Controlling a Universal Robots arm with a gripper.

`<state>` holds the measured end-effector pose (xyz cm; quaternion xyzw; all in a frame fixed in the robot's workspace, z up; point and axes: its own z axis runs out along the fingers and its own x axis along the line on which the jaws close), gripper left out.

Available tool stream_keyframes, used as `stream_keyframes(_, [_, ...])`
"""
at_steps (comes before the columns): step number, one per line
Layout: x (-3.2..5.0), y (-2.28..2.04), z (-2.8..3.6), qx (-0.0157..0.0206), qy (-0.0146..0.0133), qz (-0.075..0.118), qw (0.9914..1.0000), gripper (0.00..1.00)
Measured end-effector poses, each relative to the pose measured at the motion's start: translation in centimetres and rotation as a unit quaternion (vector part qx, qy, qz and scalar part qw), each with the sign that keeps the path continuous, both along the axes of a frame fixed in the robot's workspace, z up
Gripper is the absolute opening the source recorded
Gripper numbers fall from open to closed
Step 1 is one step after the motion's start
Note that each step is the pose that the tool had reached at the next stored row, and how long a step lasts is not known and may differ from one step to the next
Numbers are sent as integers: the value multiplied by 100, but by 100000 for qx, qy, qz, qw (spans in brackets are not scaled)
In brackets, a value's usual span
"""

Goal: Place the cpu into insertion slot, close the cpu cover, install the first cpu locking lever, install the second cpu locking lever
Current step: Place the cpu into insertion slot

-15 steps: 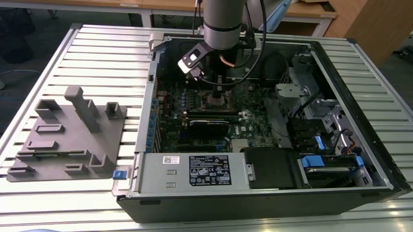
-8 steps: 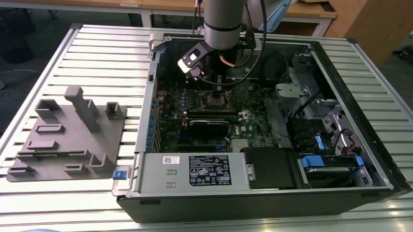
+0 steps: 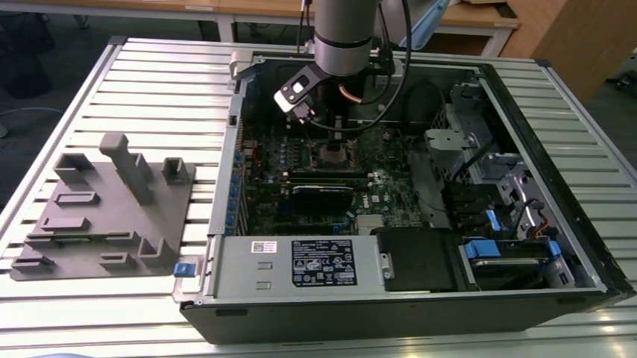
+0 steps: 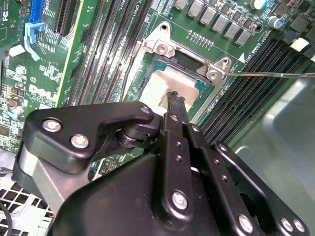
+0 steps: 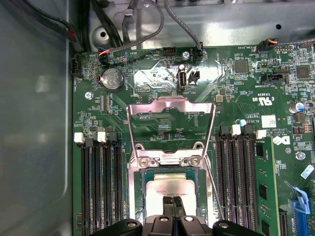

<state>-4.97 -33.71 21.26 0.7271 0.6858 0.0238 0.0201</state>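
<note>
As cpu [image 5: 170, 189] lies in insertion slot [image 5: 136, 196], pincer [image 5: 173, 200] just above

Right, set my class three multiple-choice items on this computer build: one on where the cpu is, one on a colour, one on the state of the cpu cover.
1. Where is the cpu?
A seated in the insertion slot
B lifted clear of it
C leaning on its edge

2. What colour is the circuit board?
A blue
B green
C red

3. How is the cpu cover?
A shut over the cpu
B swung open
C taken off

Answers:
1 A: it lies flat in the slot, at the tip of the tool.
2 B: the board is plainly green.
3 B: the frame stands back from its hinge.
</note>
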Motion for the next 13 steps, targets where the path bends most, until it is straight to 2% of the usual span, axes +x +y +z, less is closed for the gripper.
stream_keyframes(13, [0,-17,-8,-2,2,0,100000,11])
